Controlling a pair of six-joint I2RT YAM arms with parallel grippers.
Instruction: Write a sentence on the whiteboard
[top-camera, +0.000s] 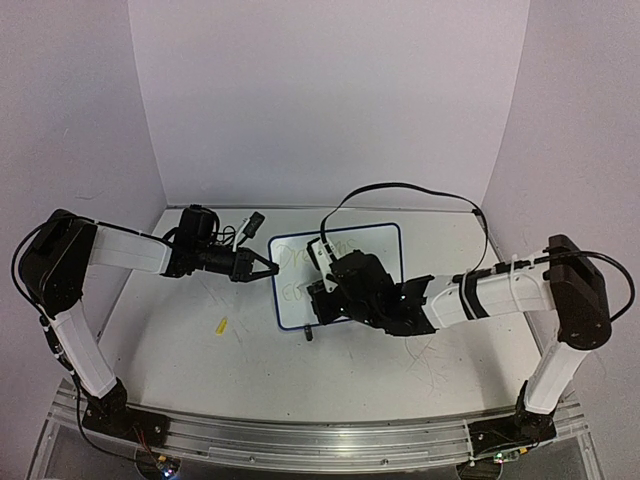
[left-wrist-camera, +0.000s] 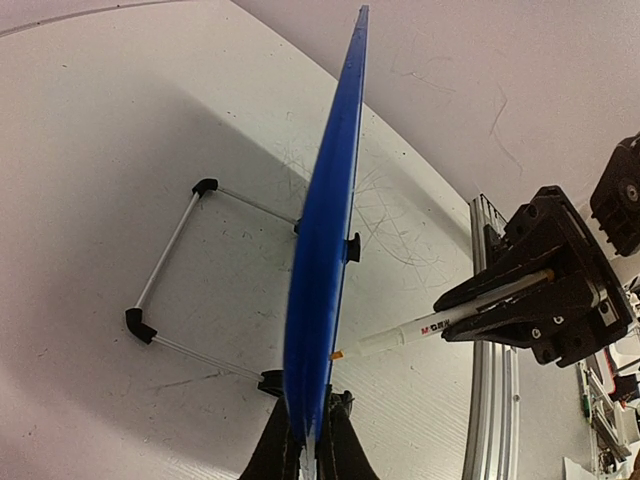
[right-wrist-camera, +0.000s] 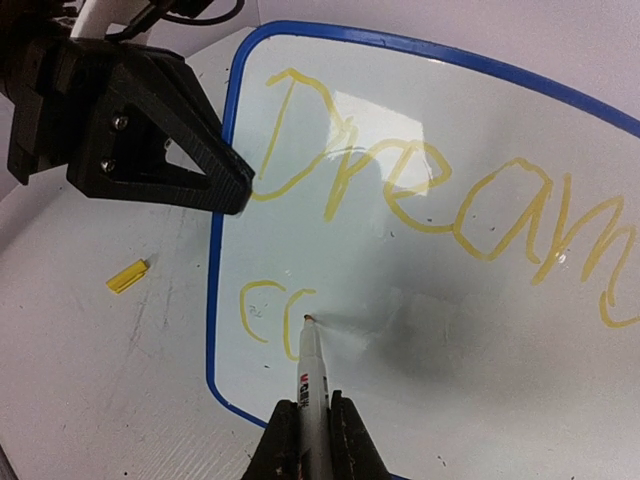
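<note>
The whiteboard (top-camera: 378, 240) stands tilted on the table, white with a thin blue rim. My left gripper (top-camera: 270, 268) is shut on its left edge; in the left wrist view the blue rim (left-wrist-camera: 322, 250) runs up from between the jaws. My right gripper (right-wrist-camera: 307, 432) is shut on a white marker (right-wrist-camera: 312, 375), and the marker's tip touches the board's face. The sentence (right-wrist-camera: 420, 190) reads "Dream" in yellow on the top line. Below it are a "C" and a second curved stroke (right-wrist-camera: 290, 320) at the tip. The right gripper (left-wrist-camera: 540, 290) and marker (left-wrist-camera: 420, 328) also show in the left wrist view.
A small yellow marker cap (top-camera: 222, 324) lies on the table left of the board. The wire stand (left-wrist-camera: 170, 260) with black feet props the board from behind. A black cable (top-camera: 400, 187) arcs over the board. An aluminium rail (left-wrist-camera: 490, 380) runs along the near table edge.
</note>
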